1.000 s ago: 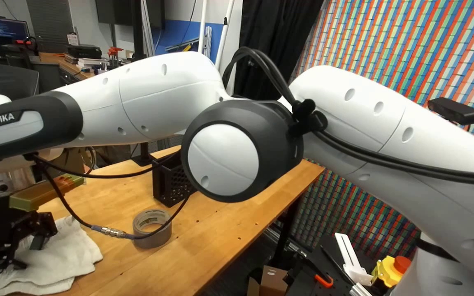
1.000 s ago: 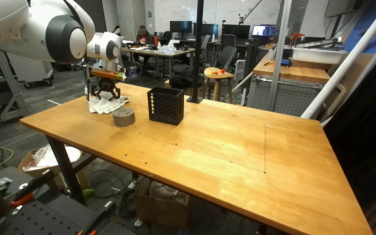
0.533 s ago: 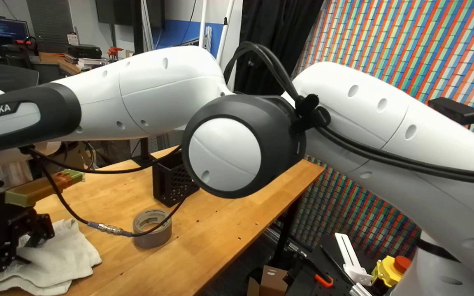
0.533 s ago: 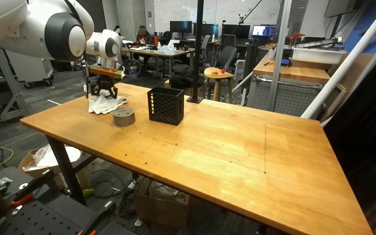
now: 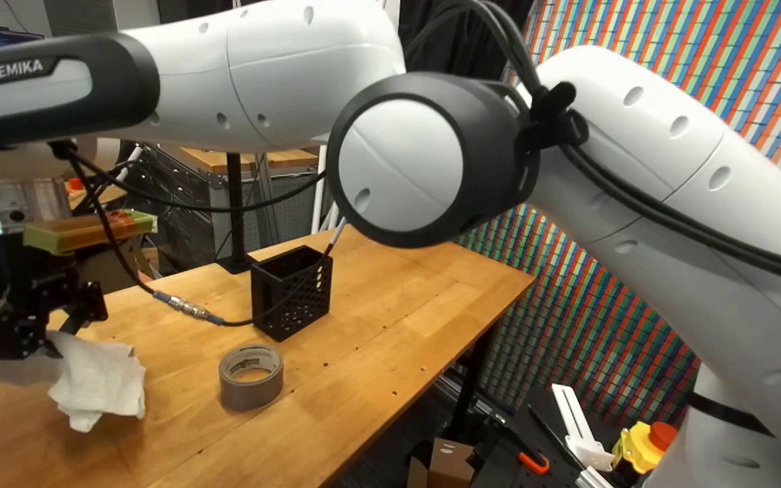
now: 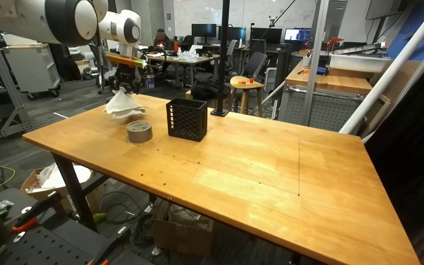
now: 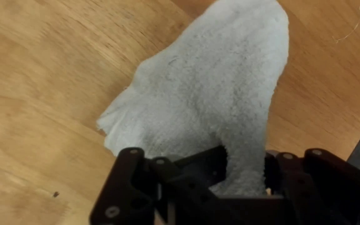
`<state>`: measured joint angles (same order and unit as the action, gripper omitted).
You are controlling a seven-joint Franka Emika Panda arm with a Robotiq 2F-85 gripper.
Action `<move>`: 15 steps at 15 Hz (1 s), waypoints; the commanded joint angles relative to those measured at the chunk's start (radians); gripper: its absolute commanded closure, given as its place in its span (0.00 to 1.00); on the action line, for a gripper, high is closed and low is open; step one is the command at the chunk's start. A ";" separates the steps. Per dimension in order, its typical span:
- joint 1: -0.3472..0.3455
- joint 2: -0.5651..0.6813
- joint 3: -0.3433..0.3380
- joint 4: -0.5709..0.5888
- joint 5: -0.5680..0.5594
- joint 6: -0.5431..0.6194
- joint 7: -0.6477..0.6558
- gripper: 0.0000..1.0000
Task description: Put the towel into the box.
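Observation:
The white towel [image 5: 102, 383] hangs from my gripper [image 5: 58, 337] above the left part of the table in an exterior view. It also shows as a draped cone [image 6: 123, 106] under the gripper [image 6: 125, 87] in an exterior view. In the wrist view the towel [image 7: 205, 81] runs up between the two fingertips [image 7: 245, 167], which are shut on it; its loose part spreads out over the wood. The box is a black, open-topped crate with perforated walls [image 5: 295, 291]; it stands upright on the table, apart from the gripper, and also shows in an exterior view [image 6: 187, 120].
A grey tape roll [image 5: 251, 383] lies on the wooden table [image 6: 256, 158] between the towel and the box; it also shows in an exterior view [image 6: 140, 132]. A black pole [image 6: 222, 59] rises behind the box. A cable [image 5: 190, 308] hangs from the arm.
The gripper closed on the towel and rose, lifting the towel off the table into a hanging drape. The box and tape roll have not moved.

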<state>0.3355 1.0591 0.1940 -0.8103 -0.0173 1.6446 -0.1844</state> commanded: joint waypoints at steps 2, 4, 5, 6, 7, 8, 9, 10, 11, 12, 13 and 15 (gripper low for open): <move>-0.076 -0.218 -0.023 -0.203 -0.001 -0.022 0.008 0.97; -0.114 -0.303 -0.036 -0.294 0.000 -0.004 0.016 0.96; -0.134 -0.344 -0.042 -0.342 0.002 0.004 0.016 0.97; -0.148 -0.383 -0.051 -0.382 -0.001 0.001 0.022 0.96; -0.163 -0.416 -0.063 -0.424 -0.006 0.007 0.026 0.98; -0.180 -0.455 -0.071 -0.468 -0.003 0.014 0.028 0.97; -0.193 -0.489 -0.081 -0.512 -0.004 0.024 0.031 0.97; -0.205 -0.529 -0.088 -0.556 -0.001 0.031 0.035 0.97; -0.219 -0.560 -0.097 -0.596 -0.002 0.045 0.038 0.97; -0.232 -0.585 -0.103 -0.628 0.000 0.058 0.039 0.97; -0.243 -0.610 -0.109 -0.654 0.002 0.076 0.040 0.97; -0.258 -0.640 -0.122 -0.693 -0.007 0.120 0.042 0.96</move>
<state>0.0936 0.5199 0.0863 -1.3765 -0.0186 1.6829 -0.1633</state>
